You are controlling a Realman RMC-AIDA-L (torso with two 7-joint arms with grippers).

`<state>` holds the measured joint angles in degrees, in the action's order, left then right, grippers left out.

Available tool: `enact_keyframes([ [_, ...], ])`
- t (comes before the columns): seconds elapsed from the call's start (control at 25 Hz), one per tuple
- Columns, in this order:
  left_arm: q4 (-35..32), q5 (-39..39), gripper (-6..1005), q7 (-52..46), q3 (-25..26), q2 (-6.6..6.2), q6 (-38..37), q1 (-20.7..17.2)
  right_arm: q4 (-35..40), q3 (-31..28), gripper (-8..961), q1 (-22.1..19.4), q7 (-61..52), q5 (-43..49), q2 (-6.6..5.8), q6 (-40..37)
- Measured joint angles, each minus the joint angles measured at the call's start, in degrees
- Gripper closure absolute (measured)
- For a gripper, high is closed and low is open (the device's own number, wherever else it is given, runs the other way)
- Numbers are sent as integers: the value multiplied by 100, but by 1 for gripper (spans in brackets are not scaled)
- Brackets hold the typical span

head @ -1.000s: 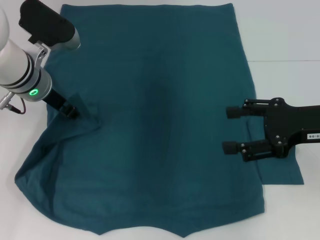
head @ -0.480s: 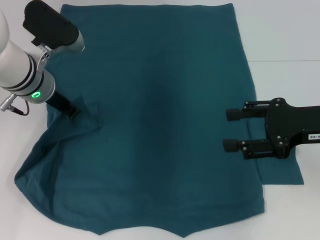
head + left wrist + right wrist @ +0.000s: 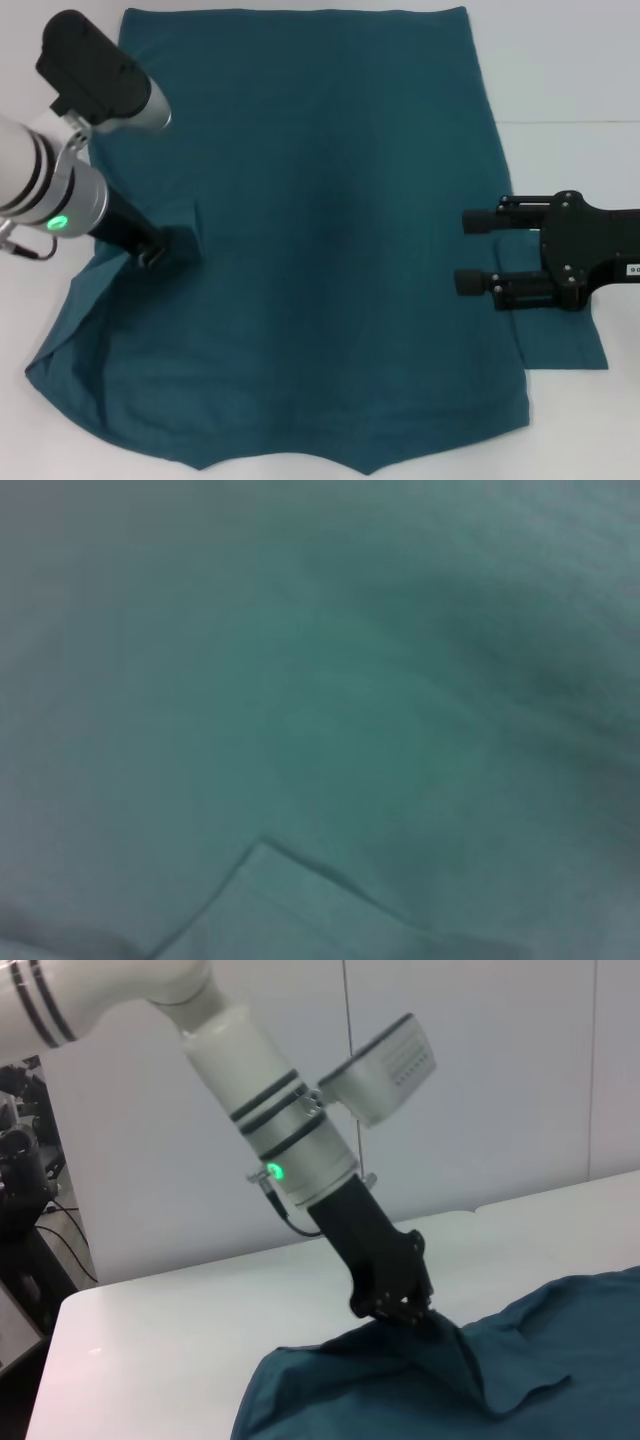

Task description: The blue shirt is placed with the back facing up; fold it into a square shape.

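The blue shirt [image 3: 320, 220] lies spread on the white table, plain side up, far larger than both grippers. My left gripper [image 3: 155, 255] is shut on the shirt's left sleeve edge and holds a small fold of cloth lifted over the body. The right wrist view shows the same pinch by the left gripper [image 3: 405, 1310], with the shirt [image 3: 400, 1390] peaked up under it. Teal shirt cloth [image 3: 380, 710] fills the left wrist view. My right gripper [image 3: 468, 252] hovers open at the shirt's right edge, above the right sleeve [image 3: 560, 345], holding nothing.
The bare white table [image 3: 570, 80] surrounds the shirt on the right and far left. A table seam runs across at the right. The shirt's near-left corner [image 3: 60, 365] is bunched and lifted.
My left gripper has dragged the pinched sleeve edge rightward and nearer, over the shirt body. The right gripper has drawn back slightly to the right, its fingers a little closer together.
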<state>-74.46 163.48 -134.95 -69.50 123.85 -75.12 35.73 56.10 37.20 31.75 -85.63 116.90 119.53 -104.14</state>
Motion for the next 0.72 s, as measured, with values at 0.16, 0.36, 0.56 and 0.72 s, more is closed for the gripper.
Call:
enact_keyframes([
  [0.16, -362, -137, 980, 51, -282, 47, -27, -368, 6, -2, 176, -2, 8, -16, 0, 1],
  [0.36, -89, -180, 968, 57, -649, 59, 91, -520, 10, -3, 174, 1, 11, -18, 0, 25],
  [0.56, -48, -722, 956, 23, -761, 64, 340, -666, 25, -7, 173, 10, -17, -19, 0, 111],
  [0.72, -61, -1206, 840, 102, -731, 46, 364, -707, 90, 5, 172, 11, -168, 7, -10, 173],
])
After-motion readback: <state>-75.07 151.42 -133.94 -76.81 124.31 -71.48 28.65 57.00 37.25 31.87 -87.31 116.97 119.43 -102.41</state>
